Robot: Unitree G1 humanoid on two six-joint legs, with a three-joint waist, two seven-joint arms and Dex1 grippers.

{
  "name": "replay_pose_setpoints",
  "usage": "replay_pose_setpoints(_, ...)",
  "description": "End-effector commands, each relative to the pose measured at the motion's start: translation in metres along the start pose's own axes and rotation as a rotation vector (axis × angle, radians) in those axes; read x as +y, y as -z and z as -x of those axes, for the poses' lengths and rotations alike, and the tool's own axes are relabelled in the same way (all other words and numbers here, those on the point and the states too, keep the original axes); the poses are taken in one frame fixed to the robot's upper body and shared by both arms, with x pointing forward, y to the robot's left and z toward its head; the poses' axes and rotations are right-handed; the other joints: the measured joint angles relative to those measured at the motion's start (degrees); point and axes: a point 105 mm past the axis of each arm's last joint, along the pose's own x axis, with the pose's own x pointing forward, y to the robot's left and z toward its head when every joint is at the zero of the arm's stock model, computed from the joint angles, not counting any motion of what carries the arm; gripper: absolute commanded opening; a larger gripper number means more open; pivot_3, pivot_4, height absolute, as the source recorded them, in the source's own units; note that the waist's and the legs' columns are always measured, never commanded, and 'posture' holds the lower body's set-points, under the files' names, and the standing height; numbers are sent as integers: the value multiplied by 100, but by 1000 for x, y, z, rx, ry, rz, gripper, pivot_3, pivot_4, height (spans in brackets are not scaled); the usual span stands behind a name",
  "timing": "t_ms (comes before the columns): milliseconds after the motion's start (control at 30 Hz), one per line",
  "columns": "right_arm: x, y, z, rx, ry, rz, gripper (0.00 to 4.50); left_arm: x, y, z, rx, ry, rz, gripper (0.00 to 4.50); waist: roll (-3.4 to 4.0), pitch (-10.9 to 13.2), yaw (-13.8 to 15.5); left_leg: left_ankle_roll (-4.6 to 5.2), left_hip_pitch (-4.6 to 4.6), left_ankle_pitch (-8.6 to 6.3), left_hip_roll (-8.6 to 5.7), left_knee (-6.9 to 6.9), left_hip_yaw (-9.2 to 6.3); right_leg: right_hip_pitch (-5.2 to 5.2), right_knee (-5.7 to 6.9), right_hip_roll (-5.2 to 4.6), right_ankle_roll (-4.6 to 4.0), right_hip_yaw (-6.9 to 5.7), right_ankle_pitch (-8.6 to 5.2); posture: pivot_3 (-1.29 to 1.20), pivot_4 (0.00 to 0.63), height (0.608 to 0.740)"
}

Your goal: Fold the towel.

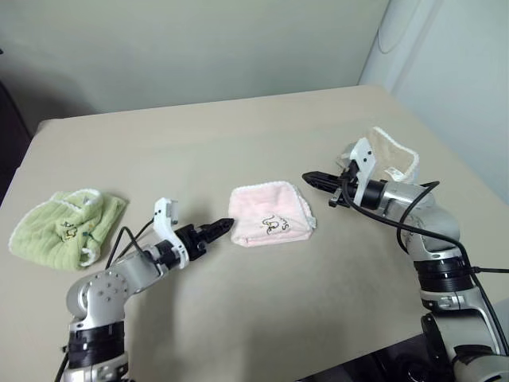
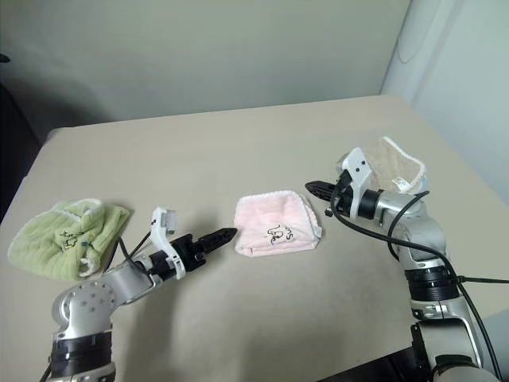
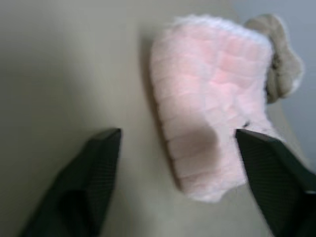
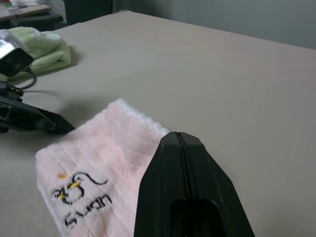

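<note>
The pale pink towel [image 1: 270,213] lies folded into a small rectangle in the middle of the table, with its embroidered bird motif [image 4: 74,190] facing up. My left gripper [image 1: 216,229] is low over the table just off the towel's left edge, pointing at it. Its fingers [image 3: 101,163] are spread wide and open, with nothing between them. My right gripper [image 1: 312,177] hovers above the towel's right side, pointing left. It is shut and holds nothing.
A crumpled light green towel [image 1: 67,227] lies at the table's left side. A beige towel with white trim [image 1: 391,155] sits at the right, behind my right arm. The tan tabletop [image 1: 238,135] stretches bare toward the far wall.
</note>
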Motion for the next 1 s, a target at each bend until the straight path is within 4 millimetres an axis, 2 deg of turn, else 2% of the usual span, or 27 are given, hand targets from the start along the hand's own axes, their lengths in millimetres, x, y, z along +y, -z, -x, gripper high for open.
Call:
replay_pose_setpoints(33,-1,-12,0,-44,18,37,0,-8,12,-18,71,47,41,4479,0,0,11,1,0,1,-4,2,0,1,0,-3,2,0,1,0,150,740)
replay_pose_setpoints(200,0,-13,0,-54,31,33,0,-22,22,-44,140,97,52,4479,0,0,37,8,-4,3,-19,8,1,4,-4,-21,18,0,-3,0,150,740)
replay_pose_setpoints(300,-1,-14,0,-62,39,33,0,-39,32,-57,188,153,44,4479,0,0,40,13,-7,3,-25,14,1,6,-6,-27,26,0,-4,0,150,740)
replay_pose_setpoints(433,0,-15,0,-65,46,35,0,-52,42,-66,237,193,21,4479,0,0,45,19,-8,2,-30,17,1,11,-10,-30,34,1,-7,0,150,740)
replay_pose_setpoints(567,1,-14,-1,-67,47,36,0,-52,40,-70,233,190,26,4479,0,0,52,21,-8,1,-33,17,0,13,-10,-32,38,1,-9,0,150,740)
replay_pose_setpoints(700,1,-14,-3,-66,50,39,0,-53,34,-69,201,200,31,3613,0,0,61,26,-9,2,-38,18,-1,14,-10,-36,43,2,-8,0,150,740)
replay_pose_setpoints(1000,-1,-15,-5,-71,58,48,0,-50,34,-65,175,181,36,238,0,1,55,25,-12,2,-38,1,0,0,-12,-33,43,6,-7,0,150,740)
